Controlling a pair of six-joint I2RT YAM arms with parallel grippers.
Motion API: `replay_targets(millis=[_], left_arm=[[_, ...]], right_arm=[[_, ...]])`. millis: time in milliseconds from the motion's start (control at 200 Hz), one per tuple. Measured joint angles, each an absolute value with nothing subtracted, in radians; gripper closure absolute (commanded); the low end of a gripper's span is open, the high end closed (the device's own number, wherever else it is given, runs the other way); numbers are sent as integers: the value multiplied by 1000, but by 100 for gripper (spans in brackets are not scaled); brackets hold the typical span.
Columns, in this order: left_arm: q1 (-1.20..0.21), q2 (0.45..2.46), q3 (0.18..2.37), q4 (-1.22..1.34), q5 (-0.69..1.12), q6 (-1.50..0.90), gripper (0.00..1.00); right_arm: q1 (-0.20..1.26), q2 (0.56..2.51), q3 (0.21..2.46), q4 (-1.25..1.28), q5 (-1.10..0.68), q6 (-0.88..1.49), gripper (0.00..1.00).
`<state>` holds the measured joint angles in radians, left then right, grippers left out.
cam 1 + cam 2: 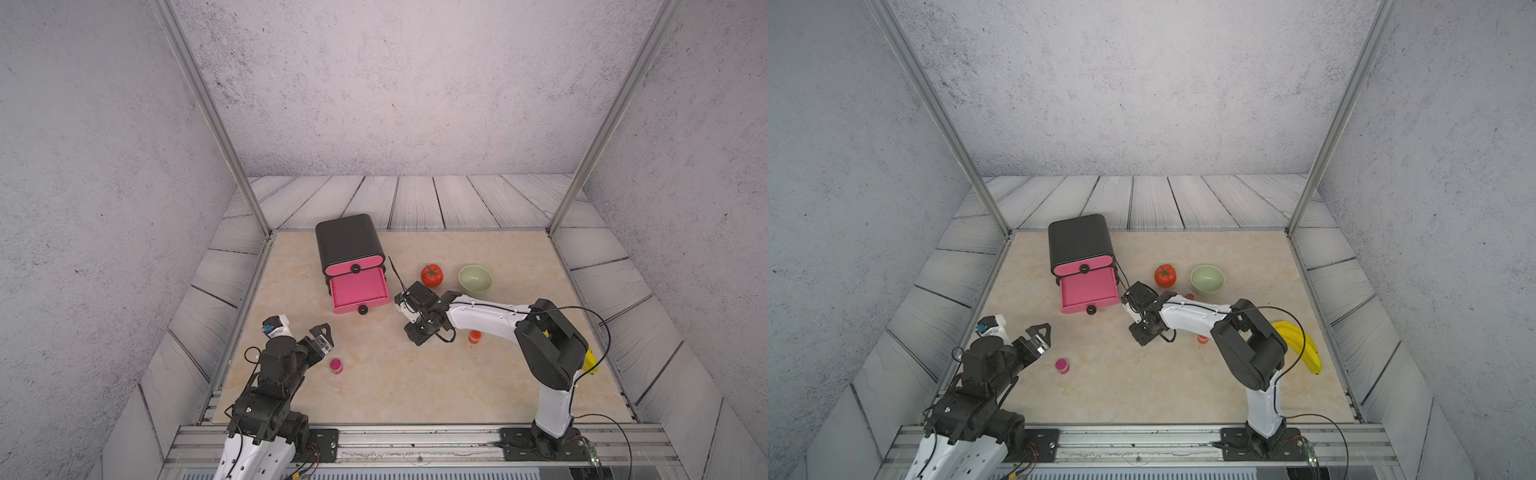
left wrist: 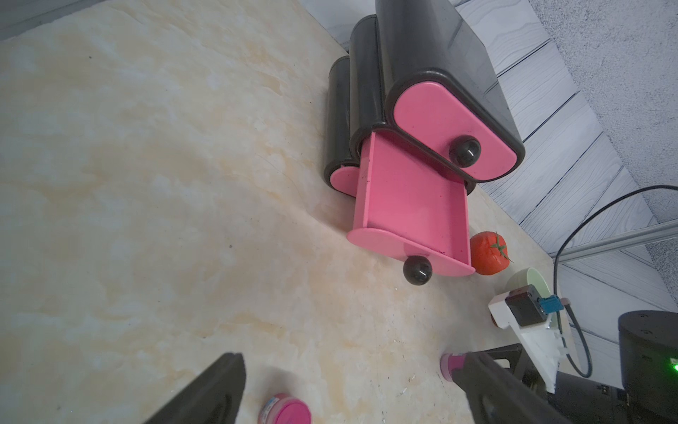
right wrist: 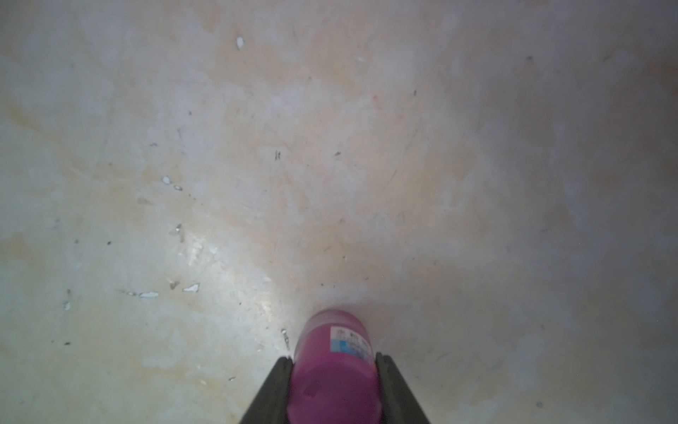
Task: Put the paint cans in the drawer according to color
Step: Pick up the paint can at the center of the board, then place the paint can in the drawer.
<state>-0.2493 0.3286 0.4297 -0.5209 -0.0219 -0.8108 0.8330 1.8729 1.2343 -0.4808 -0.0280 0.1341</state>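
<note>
right gripper [image 3: 334, 359] pinching magenta can [image 3: 334, 381], beige tabletop [image 3: 330, 165]

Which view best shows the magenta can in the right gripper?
Right wrist view: the magenta can sits close up between the right gripper's fingers, label showing. Both top views hide it beneath that gripper; the left wrist view shows only part.

A robotics lab test cell is shown: a beige marble-patterned surface [image 1: 415, 374] is boxed in by grey speckled wall panels [image 1: 415, 83] and aluminium frame posts [image 1: 216, 124], grey plank-printed sheets [image 1: 415, 199] are laid around it, and two black-and-white robot arms [image 1: 486, 318] are bolted to a ribbed metal rail [image 1: 415, 440].
</note>
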Motion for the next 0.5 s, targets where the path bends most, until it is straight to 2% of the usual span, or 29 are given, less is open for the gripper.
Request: replay_targets(millis=[270,370,500], left_arm=[[-249,350,448,-505,-22,-808,1],[-249,365,448,-490,-22,-805,1],[-249,364,448,-489,-18,-801,0]], right_arm=[[833,1647,1204,-313,-65,218,67],[833,1681,1322,-268,-92,239,67],[833,1822,1552,-274,-103,240,66]])
